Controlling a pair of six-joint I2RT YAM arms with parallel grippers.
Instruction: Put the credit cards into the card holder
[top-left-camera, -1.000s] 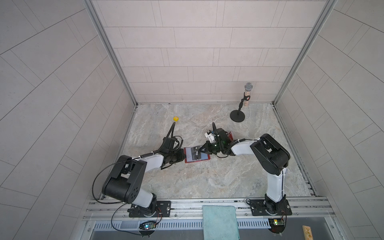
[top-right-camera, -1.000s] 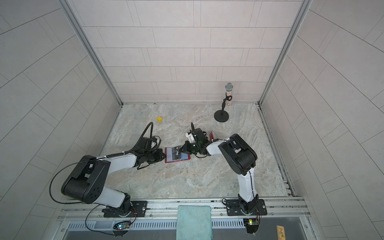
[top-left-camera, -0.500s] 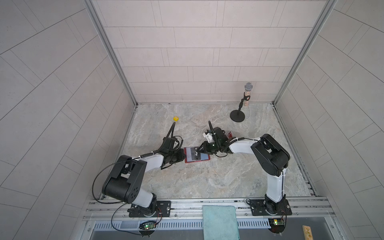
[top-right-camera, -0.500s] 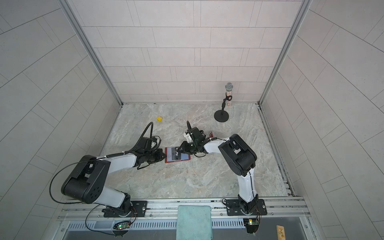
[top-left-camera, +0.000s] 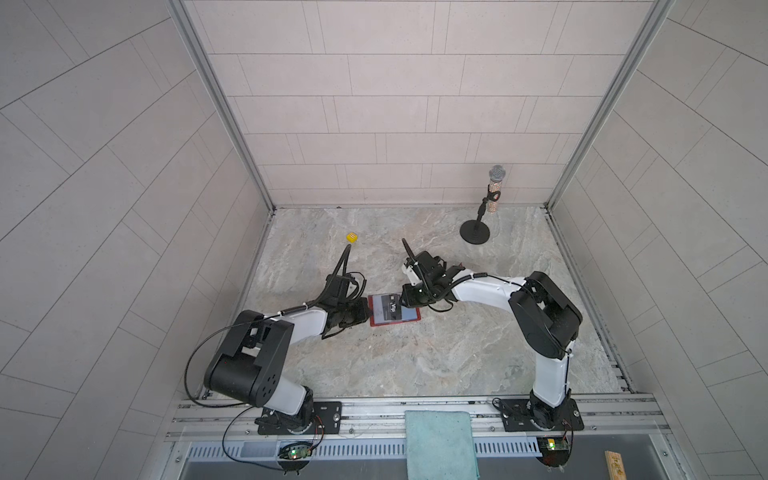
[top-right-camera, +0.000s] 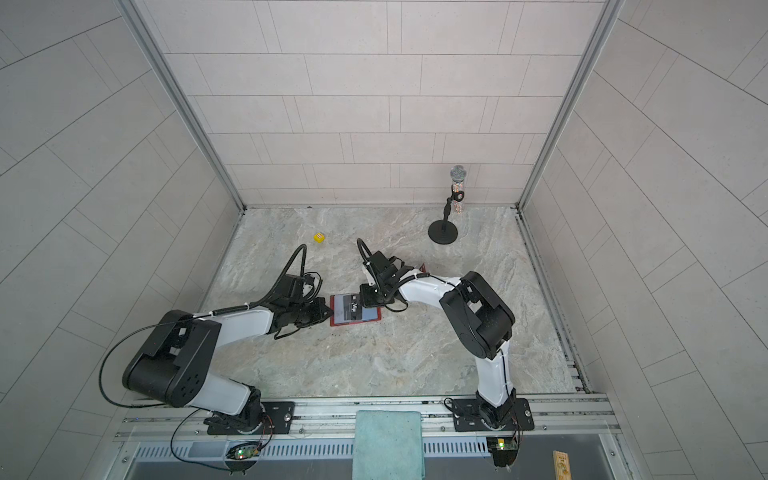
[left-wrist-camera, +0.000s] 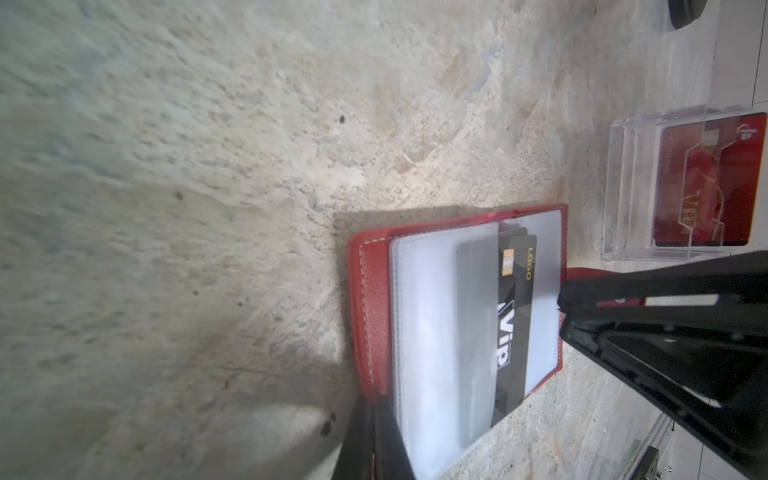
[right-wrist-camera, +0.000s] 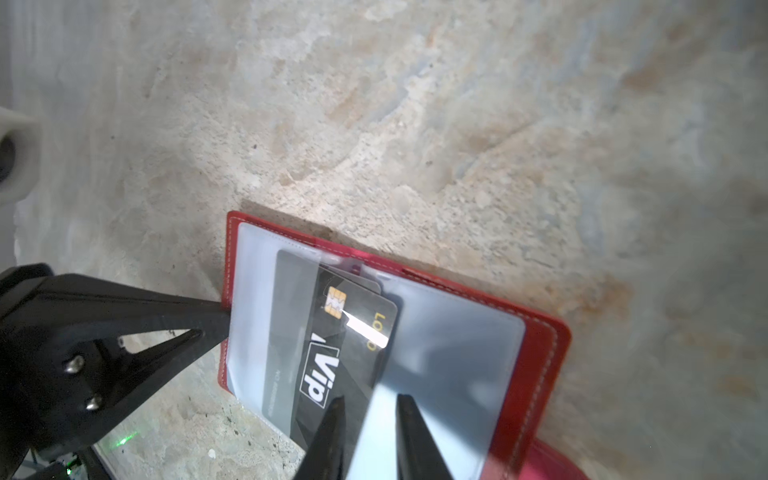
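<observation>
In both top views a yellow die (top-left-camera: 352, 237) sits at 11 o'clock from the card holder (top-left-camera: 395, 324), which lies open near the middle of the surface (top-left-camera: 415, 365). The left gripper (top-left-camera: 368, 311) is clamped on the holder's 9 o'clock edge. A black VIP credit card (right-wrist-camera: 345, 345) lies partway inside a clear sleeve (right-wrist-camera: 449, 345). The right gripper (right-wrist-camera: 368, 401), at the holder's 1 o'clock corner, is poised beside the card's edge, narrowly parted and holding nothing. A microphone stand (top-left-camera: 475, 232) stands at 2 o'clock.
</observation>
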